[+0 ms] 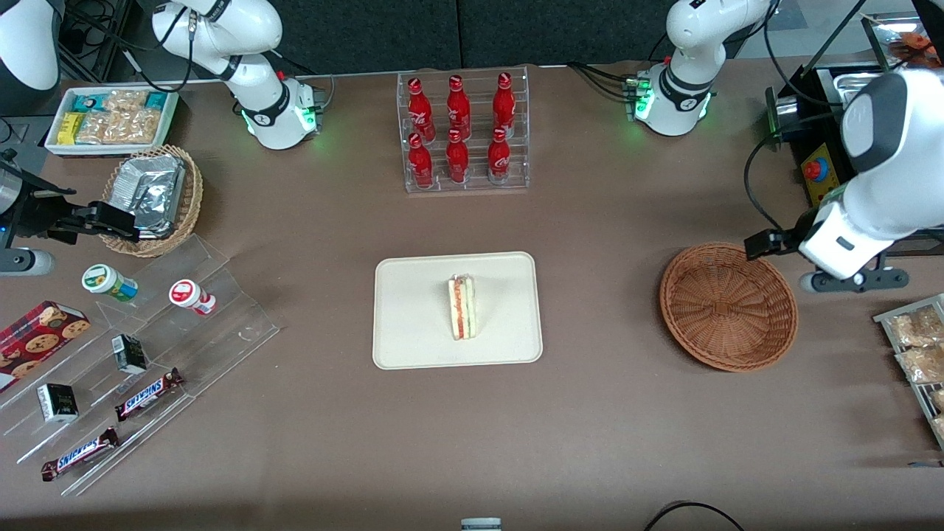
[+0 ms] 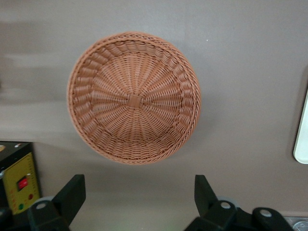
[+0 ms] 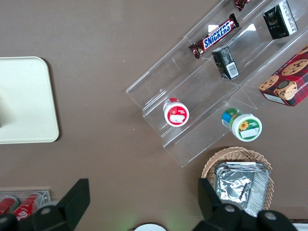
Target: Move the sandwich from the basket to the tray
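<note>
The sandwich (image 1: pixel 462 307), a pale wedge with red and green layers, stands on the cream tray (image 1: pixel 413 310) in the middle of the table. The reddish-brown wicker basket (image 1: pixel 728 306) (image 2: pixel 134 98) holds nothing and lies toward the working arm's end of the table. My gripper (image 1: pixel 767 243) (image 2: pixel 138 184) hovers beside the basket's rim, a little farther from the front camera than the basket's middle. It is open, with nothing between its black fingers (image 2: pixel 72 190). An edge of the tray (image 2: pixel 302 134) shows in the left wrist view.
A clear rack of red bottles (image 1: pixel 464 133) stands farther from the front camera than the tray. Near the gripper sit a yellow box with a red button (image 1: pixel 815 173) and a rack of snack packets (image 1: pixel 918 354). A tan basket of foil packets (image 1: pixel 151 195) and acrylic steps (image 1: pixel 147 346) lie toward the parked arm's end.
</note>
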Controlling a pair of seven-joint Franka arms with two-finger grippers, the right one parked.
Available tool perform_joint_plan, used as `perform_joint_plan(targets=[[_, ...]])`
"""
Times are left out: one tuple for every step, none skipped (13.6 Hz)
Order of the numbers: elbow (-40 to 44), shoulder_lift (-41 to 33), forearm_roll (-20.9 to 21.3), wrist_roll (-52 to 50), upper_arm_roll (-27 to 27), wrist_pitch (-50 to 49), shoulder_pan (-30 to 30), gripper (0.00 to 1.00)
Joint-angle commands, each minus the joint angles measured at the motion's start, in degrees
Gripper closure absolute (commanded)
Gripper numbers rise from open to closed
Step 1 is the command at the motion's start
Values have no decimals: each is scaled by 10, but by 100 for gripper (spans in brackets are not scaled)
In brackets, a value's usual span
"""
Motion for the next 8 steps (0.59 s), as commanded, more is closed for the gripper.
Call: perform_joint_plan(targets=[[2,-58,-11,7,13,-47,2,0],[9,-64,-11,11,52,-60,-32,0],[21,-65,-11,11,126,-70,-100,0],[29,-65,-12,12,183,-73,-156,0],[31,-65,-11,12,224,-74,-199,0],[32,-66,-10,12,262,-75,-242,0],[38,-67,-10,10,317,-75,-302,0],[43,-66,-10,7,363,-75,-344,0]])
